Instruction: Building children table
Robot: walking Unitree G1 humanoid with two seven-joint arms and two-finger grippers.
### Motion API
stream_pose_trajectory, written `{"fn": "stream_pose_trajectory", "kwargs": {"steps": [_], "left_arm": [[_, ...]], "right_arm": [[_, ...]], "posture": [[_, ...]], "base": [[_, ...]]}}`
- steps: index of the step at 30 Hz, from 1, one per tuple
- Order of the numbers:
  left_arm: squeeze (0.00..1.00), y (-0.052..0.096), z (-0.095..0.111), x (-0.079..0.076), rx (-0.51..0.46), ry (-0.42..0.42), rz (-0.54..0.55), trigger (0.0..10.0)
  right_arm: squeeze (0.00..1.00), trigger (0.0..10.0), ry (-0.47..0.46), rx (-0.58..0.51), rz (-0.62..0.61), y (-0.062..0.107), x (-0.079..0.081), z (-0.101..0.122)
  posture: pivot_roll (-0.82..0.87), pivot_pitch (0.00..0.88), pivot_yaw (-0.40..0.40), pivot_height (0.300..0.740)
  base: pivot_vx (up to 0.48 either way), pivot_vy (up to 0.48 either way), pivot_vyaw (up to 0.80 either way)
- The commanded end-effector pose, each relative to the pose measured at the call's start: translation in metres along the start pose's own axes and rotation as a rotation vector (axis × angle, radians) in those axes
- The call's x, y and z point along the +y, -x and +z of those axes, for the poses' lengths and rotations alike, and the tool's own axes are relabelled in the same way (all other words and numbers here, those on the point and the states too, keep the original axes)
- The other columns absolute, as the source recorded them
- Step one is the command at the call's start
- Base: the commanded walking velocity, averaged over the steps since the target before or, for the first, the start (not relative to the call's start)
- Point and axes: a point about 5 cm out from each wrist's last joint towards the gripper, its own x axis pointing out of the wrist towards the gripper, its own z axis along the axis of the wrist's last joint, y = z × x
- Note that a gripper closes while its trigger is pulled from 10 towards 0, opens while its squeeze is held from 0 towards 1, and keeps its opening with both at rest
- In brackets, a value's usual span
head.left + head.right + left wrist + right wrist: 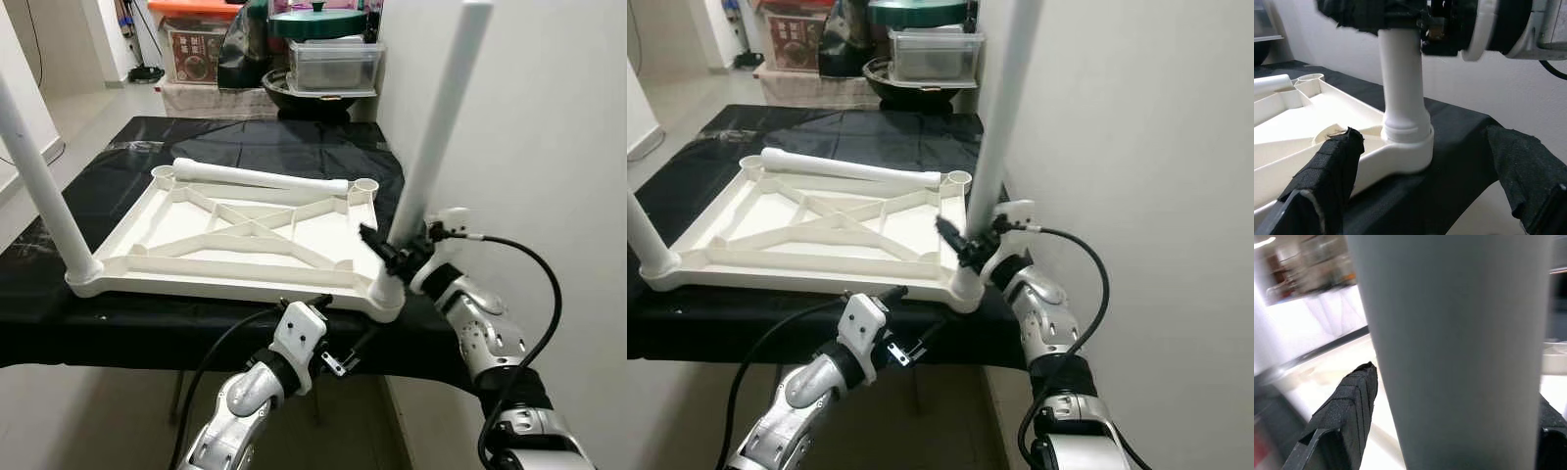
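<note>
**Robot grips an upright leg on an upturned white children's table**

A white plastic tabletop (235, 245) lies upside down on a surface draped in black cloth (118, 176), filling the centre of the left eye view. Its ribbed underside faces up.

Two white legs stand upright in its near corner sockets. One leg (39, 186) rises at the left edge of the frame. The other leg (436, 147) rises right of centre, beside a white wall (549, 127). A third, loose leg (260, 176) lies flat across the far edge of the tabletop, between the two empty far sockets.

The right gripper (384, 250), right of centre, is clamped around the lower part of the right-hand leg, just above its socket. In the right wrist view the leg sits between the black fingers (1344, 406).

The left gripper (323, 328), at lower centre, hovers just below the near edge of the tabletop. In the left wrist view its fingers (1332, 171) are spread wide apart, holding nothing, facing that same corner socket.

Boxes and containers (333, 64) are stacked at the top of the frame.
</note>
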Motion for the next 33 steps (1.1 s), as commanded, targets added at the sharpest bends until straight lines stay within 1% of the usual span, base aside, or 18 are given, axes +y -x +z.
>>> {"fn": "stream_pose_trajectory", "kwargs": {"steps": [1,7,8,9,10,14,18,19,20,21,24,25,26,27,28,30,32,33], "left_arm": [[0.0,0.0,-0.003,-0.001,0.015,-0.015,-0.009,10.0],[0.0,-0.001,-0.003,0.001,0.013,-0.016,-0.008,10.0],[0.0,-0.001,-0.003,0.001,0.012,-0.016,-0.008,10.0],[0.0,-0.001,-0.003,0.001,0.012,-0.016,-0.008,10.0],[0.0,-0.001,-0.003,0.001,0.011,-0.016,-0.01,10.0],[0.0,-0.001,-0.003,0.001,0.01,-0.015,-0.012,10.0],[0.0,-0.001,-0.003,0.001,0.01,-0.016,-0.014,10.0],[0.0,-0.001,-0.003,0.001,0.009,-0.016,-0.013,10.0],[0.0,-0.001,-0.002,0.001,0.008,-0.016,-0.011,10.0],[0.0,-0.001,-0.002,0.001,0.008,-0.016,-0.01,10.0],[0.0,-0.002,-0.002,0.001,0.008,-0.016,-0.01,10.0],[0.0,-0.001,-0.003,0.002,0.009,-0.015,-0.011,10.0],[0.0,-0.001,-0.003,0.002,0.009,-0.015,-0.012,10.0],[0.0,-0.001,-0.003,0.002,0.009,-0.015,-0.012,10.0],[0.0,-0.001,-0.003,0.002,0.01,-0.015,-0.013,10.0],[0.0,-0.001,-0.003,0.002,0.011,-0.016,-0.015,10.0],[0.0,-0.002,-0.003,0.002,0.011,-0.017,-0.017,10.0],[0.0,-0.002,-0.003,0.002,0.011,-0.017,-0.017,10.0]], "right_arm": [[0.0,10.0,-0.03,0.047,0.194,-0.004,0.019,-0.008],[0.0,10.0,-0.063,0.054,0.306,-0.001,0.025,-0.007],[0.0,9.2,-0.066,0.063,0.33,0.0,0.026,-0.008],[0.0,9.2,-0.063,0.073,0.34,0.0,0.027,-0.009],[0.0,0.0,-0.05,0.086,0.302,-0.001,0.024,-0.012],[0.0,0.0,-0.022,0.091,0.187,-0.003,0.015,-0.016],[0.0,0.0,-0.024,0.082,0.142,-0.003,0.012,-0.017],[0.0,0.0,-0.025,0.062,0.05,-0.004,0.005,-0.016],[0.0,0.0,-0.017,0.037,-0.19,-0.004,-0.013,-0.013],[0.0,0.0,-0.016,0.031,-0.249,-0.004,-0.017,-0.012],[0.0,0.0,-0.015,0.031,-0.268,-0.004,-0.018,-0.012],[0.0,0.0,0.034,0.022,-0.659,0.008,-0.043,-0.007],[0.0,0.0,0.036,0.007,-0.82,0.015,-0.051,-0.006],[0.0,0.0,0.036,0.007,-0.82,0.015,-0.051,-0.006],[0.0,0.0,0.015,-0.017,-1.0,0.024,-0.058,-0.006],[0.0,0.0,-0.043,-0.046,-1.2,0.036,-0.059,-0.011],[0.0,0.0,-0.123,-0.058,-1.343,0.04,-0.053,-0.021],[0.0,0.0,-0.133,-0.058,-1.351,0.039,-0.052,-0.022]], "posture": [[0.1,0.0,-0.074,0.74],[0.1,0.0,-0.077,0.74],[0.1,0.0,-0.077,0.74],[0.1,0.0,-0.077,0.74],[0.1,0.0,-0.077,0.74],[0.1,0.0,-0.075,0.74],[0.1,0.0,-0.075,0.74],[0.1,0.0,-0.077,0.74],[0.1,0.0,-0.077,0.74],[0.1,0.0,-0.077,0.74],[0.1,0.0,-0.077,0.74],[0.09,0.0,-0.068,0.74],[0.09,0.0,-0.068,0.74],[0.09,0.0,-0.068,0.74],[0.09,0.0,-0.063,0.74],[0.09,0.0,-0.063,0.74],[0.09,0.0,-0.065,0.74],[0.09,0.0,-0.065,0.74]], "base": [[0.0,0.0,0.0],[0.0,0.0,0.0],[0.0,0.0,0.0],[0.0,0.0,0.0],[0.0,0.0,0.0],[0.0,0.0,0.0],[0.0,0.0,0.0],[0.0,0.0,0.0],[0.0,0.0,0.0],[0.0,0.0,0.0],[0.0,0.0,0.0],[0.0,0.0,0.0],[0.0,0.0,0.0],[0.0,0.0,0.0],[0.0,0.0,0.0],[0.0,0.0,0.0],[0.0,0.0,0.0],[0.0,0.0,0.0]]}}
